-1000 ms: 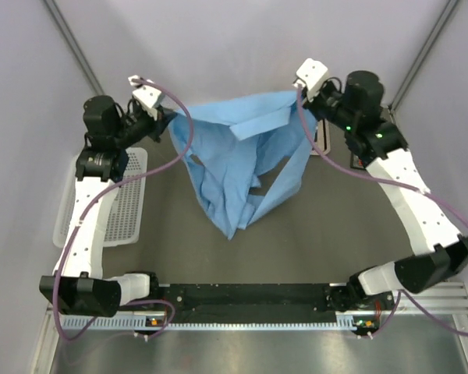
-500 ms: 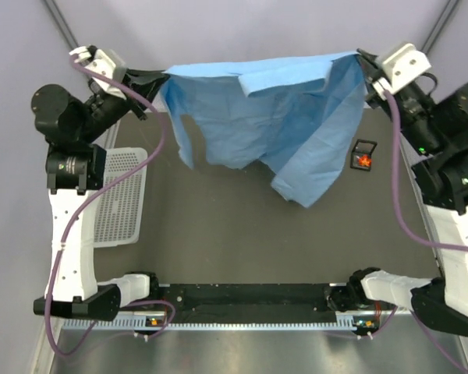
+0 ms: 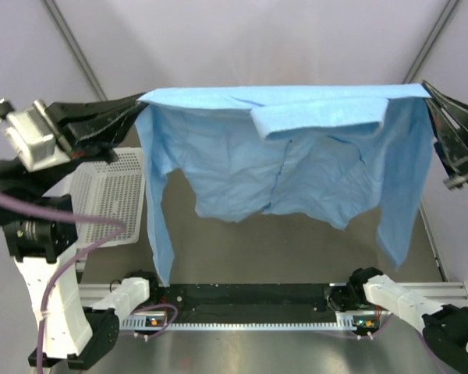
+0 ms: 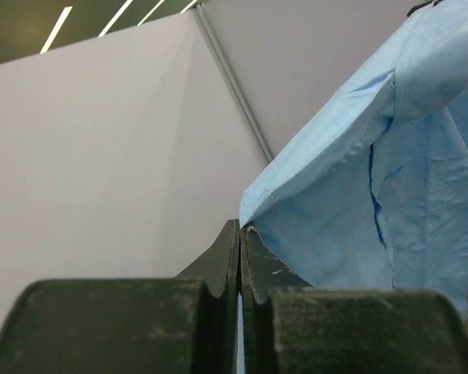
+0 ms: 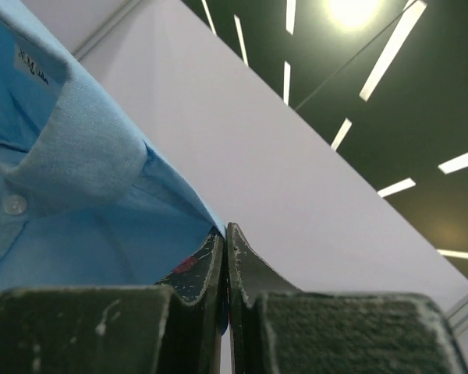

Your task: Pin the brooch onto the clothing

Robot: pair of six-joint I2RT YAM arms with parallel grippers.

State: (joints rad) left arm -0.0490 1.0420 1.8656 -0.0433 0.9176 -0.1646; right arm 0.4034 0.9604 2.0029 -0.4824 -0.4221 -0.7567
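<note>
The light blue shirt (image 3: 296, 164) hangs spread wide and high between both arms, collar (image 3: 320, 117) at the top, right of the middle, sleeves dangling at each side. My left gripper (image 3: 143, 101) is shut on the shirt's left shoulder corner, seen pinched at the fingertips in the left wrist view (image 4: 240, 227). My right gripper (image 3: 426, 87) is shut on the right shoulder corner, also seen in the right wrist view (image 5: 224, 230), where the collar with its white neck label (image 5: 30, 61) shows. The brooch is hidden behind the shirt.
A white perforated tray (image 3: 101, 195) lies at the table's left. The dark table surface (image 3: 281, 249) shows below the hanging shirt. The black base rail (image 3: 249, 300) runs along the near edge. Pale walls enclose the cell.
Both arms have risen and swung apart, stretching the shirt from a bunched drape into a wide flat spread. The small box with the red-orange piece at the right is now covered.
</note>
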